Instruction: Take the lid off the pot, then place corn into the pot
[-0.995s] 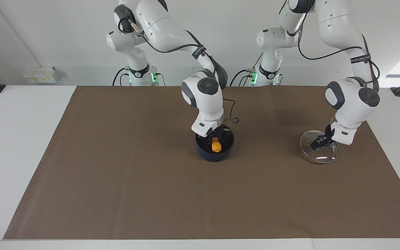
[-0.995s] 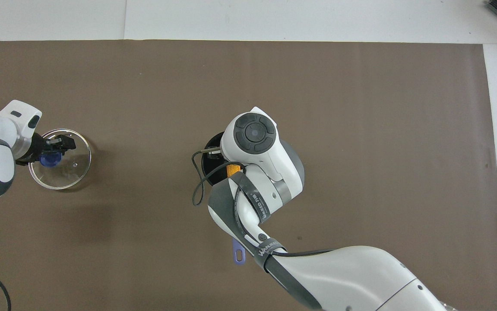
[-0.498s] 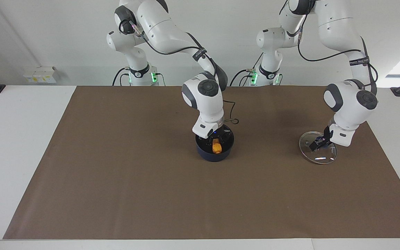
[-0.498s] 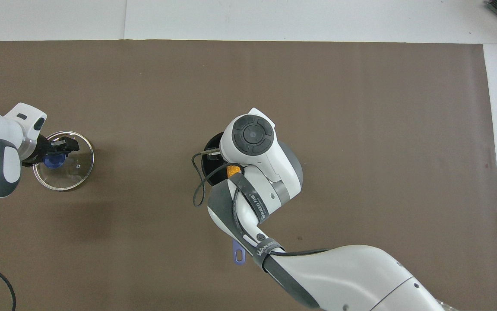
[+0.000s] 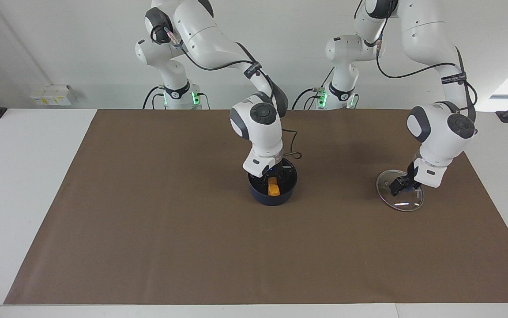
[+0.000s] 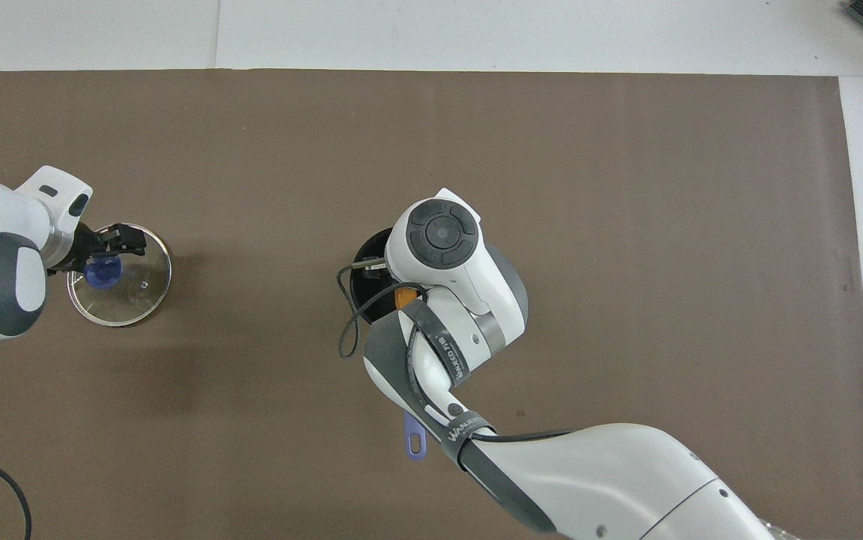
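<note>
- The pot point(image 5: 271, 198) stands on the brown mat point(image 5: 148, 229) at the centre of the facing view. Its long blue handle point(image 6: 415, 441) shows low in the overhead view, pointing toward the robots.
- The corn point(image 5: 273, 187) is inside the pot, an orange piece against the black inside.
- The right pincer point(image 5: 276, 176) hangs down into the mouth of the pot, right at the corn. It is about half open; I cannot tell whether it grips the corn.
- The lid point(image 5: 406, 202) is off the pot and lies on the mat at mid-height of the frame, well apart from the pot, toward the left arm's end of the bench point(image 5: 24, 176).
- The left pincer point(image 5: 400, 184) is down at the lid's blue knob point(image 6: 102, 272). I cannot tell how wide it stands.
</note>
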### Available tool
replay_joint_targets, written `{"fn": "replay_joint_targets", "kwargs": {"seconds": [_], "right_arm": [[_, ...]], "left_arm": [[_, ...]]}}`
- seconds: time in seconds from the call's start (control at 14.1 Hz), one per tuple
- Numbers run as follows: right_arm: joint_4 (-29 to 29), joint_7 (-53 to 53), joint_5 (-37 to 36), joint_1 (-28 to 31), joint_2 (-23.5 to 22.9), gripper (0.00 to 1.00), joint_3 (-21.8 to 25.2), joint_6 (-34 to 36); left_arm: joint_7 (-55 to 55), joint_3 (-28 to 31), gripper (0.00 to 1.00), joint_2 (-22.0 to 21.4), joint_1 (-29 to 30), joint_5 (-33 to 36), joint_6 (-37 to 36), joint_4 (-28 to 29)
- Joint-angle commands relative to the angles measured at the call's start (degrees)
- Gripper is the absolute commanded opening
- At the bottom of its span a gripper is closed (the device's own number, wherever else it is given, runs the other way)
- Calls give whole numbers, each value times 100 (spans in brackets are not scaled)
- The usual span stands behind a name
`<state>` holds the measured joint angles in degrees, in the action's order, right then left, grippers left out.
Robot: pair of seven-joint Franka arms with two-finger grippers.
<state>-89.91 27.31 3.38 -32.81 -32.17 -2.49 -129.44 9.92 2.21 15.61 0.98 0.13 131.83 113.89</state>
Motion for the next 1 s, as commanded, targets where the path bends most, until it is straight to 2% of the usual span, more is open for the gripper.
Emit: {"fn": "replay_joint_targets", "kwargs": {"seconds": [0.0, 0.21, 0.57, 0.71, 0.92], "right_arm": [[-9, 72, -47, -24, 18, 83, -41, -143], [-26, 326, -56, -41, 254, 84, -32, -47], [-70, 723, -65, -33, 799, 91, 20, 374], [-88, 732, -74, 107, 1141, 91, 55, 761], [-368, 688, -144, 739, 1756, 99, 38, 929]], "left_arm": [[-34, 52, 100, -15, -317, 75, -156, -243], [-147, 43, 100, 117, -441, 110, -930, -963], [-640, -62, 100, 117, -511, 49, -1826, -1684], [-649, -89, 100, 100, -625, -21, -2309, -2027], [-963, -150, 100, -93, -652, -180, -2872, -2143]]}}
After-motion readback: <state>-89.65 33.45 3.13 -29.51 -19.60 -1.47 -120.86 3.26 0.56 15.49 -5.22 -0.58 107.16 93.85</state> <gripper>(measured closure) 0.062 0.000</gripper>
